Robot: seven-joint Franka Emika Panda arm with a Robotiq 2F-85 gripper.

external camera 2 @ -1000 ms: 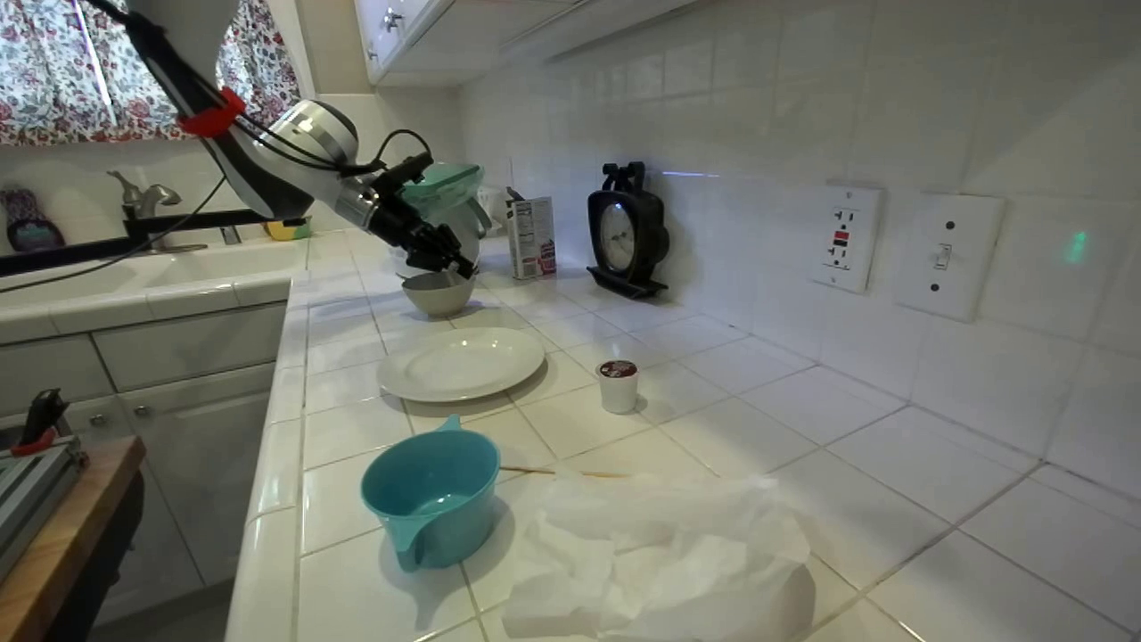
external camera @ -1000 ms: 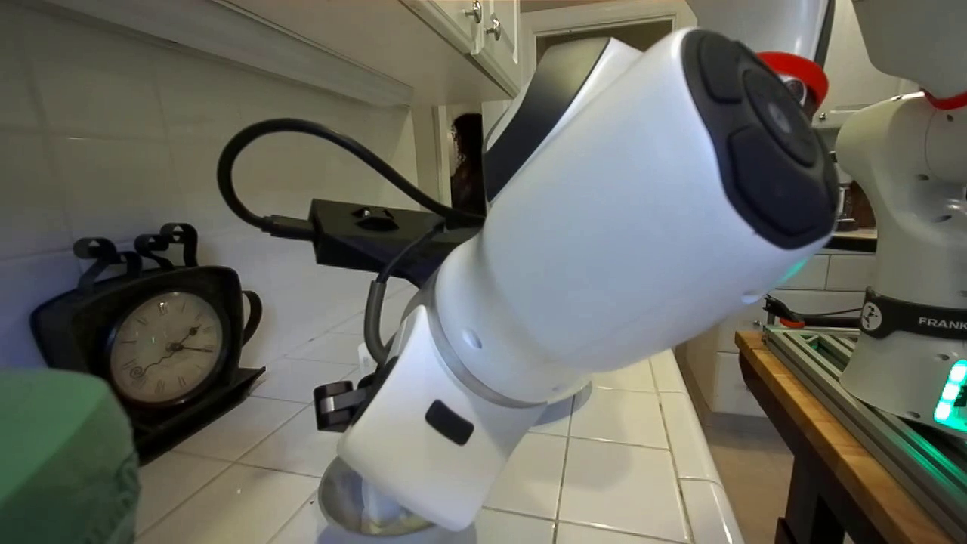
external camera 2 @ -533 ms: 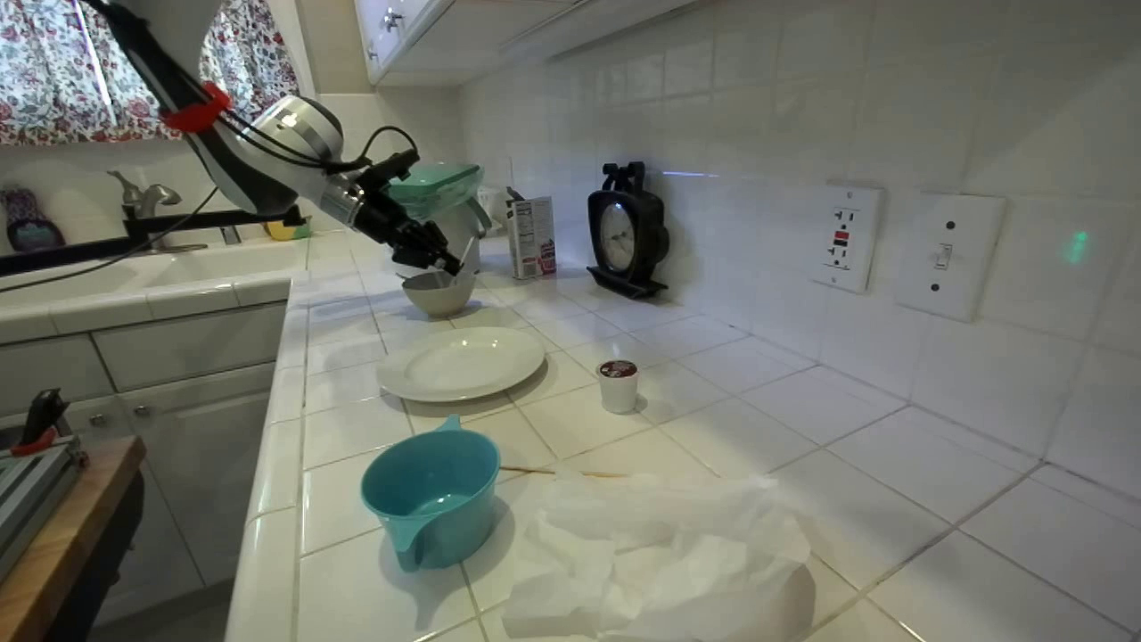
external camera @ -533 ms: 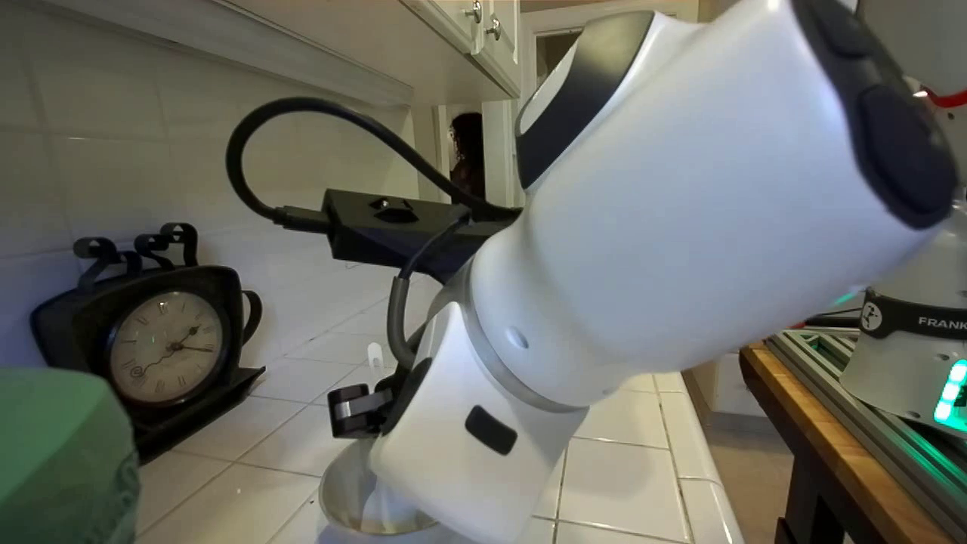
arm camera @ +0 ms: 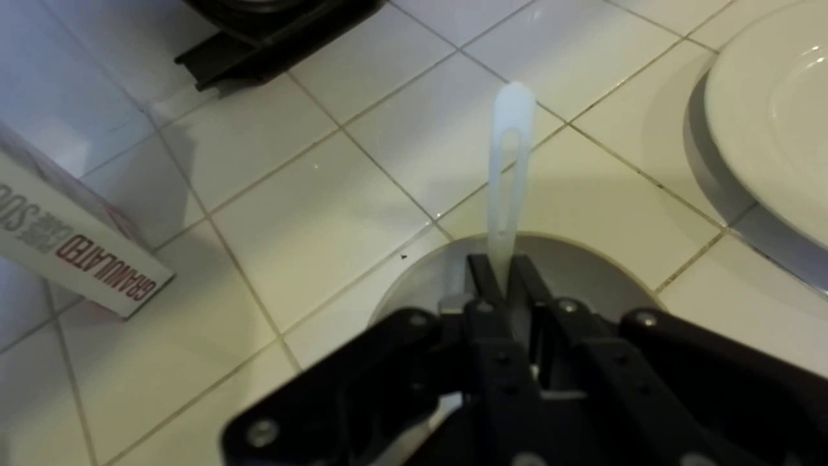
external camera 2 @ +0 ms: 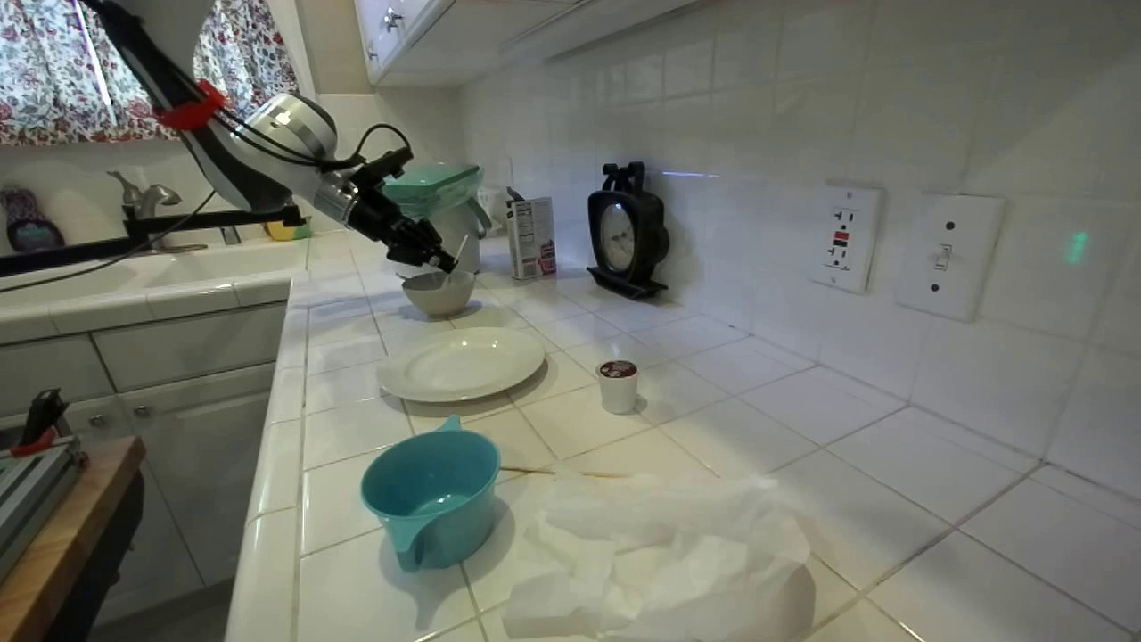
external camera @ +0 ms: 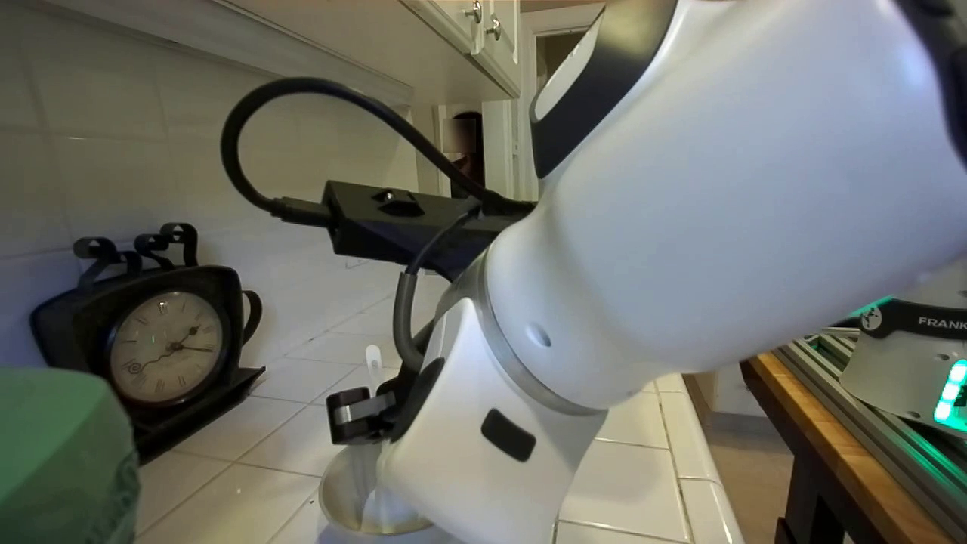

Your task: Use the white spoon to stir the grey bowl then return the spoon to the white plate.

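Observation:
The white spoon stands up between my fingertips, its slotted handle pointing up. Its handle also shows in both exterior views. My gripper is shut on it, low over the grey bowl. The bowl shows in both exterior views. The spoon's lower end is hidden behind the fingers in the wrist view, and its contact with the bowl cannot be told. The white plate lies beside the bowl and shows at the right of the wrist view.
A sugar box stands left of the bowl in the wrist view. A black clock stands by the wall. A small white cup, a blue cup and crumpled paper lie in front of the plate in an exterior view. A green-lidded container stands behind the bowl.
My gripper has shifted over the bowl, left in an exterior view and right in another, mostly in the first half second. The spoon handle has come out from behind the arm. The bowl and plate stay put.

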